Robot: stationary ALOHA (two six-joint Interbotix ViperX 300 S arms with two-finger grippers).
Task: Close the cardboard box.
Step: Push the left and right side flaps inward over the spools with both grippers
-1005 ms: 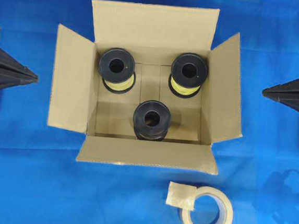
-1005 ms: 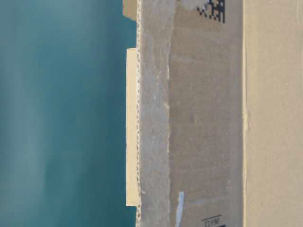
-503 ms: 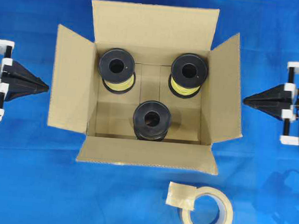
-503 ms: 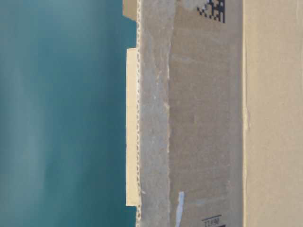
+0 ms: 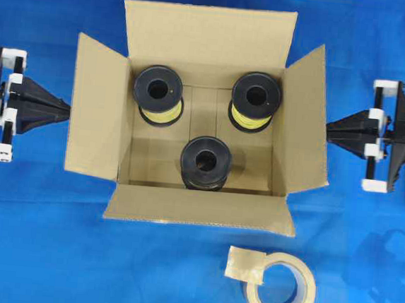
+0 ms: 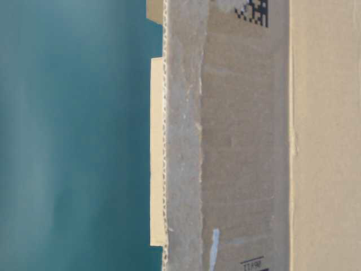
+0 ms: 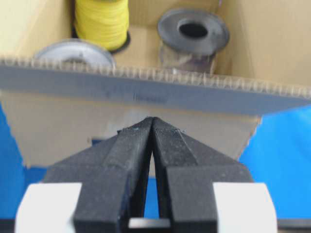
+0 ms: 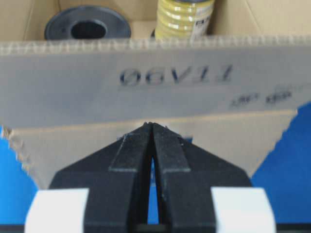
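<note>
The cardboard box stands in the middle of the blue cloth with all four flaps folded outward. Inside it are three black spools, two of them wound with yellow. My left gripper is shut and empty, its tips right at the outer edge of the left flap. My right gripper is also shut and empty, its tips at the edge of the right flap. The table-level view is filled by the box wall seen very close.
A beige tape roll with a loose tab lies on the cloth in front of the box, to the right. Blue cloth covers the table all around.
Both grippers have moved inward toward the box, the left from the left edge and the right from the right edge. Their tips now reach the side flaps. The box has not moved.
</note>
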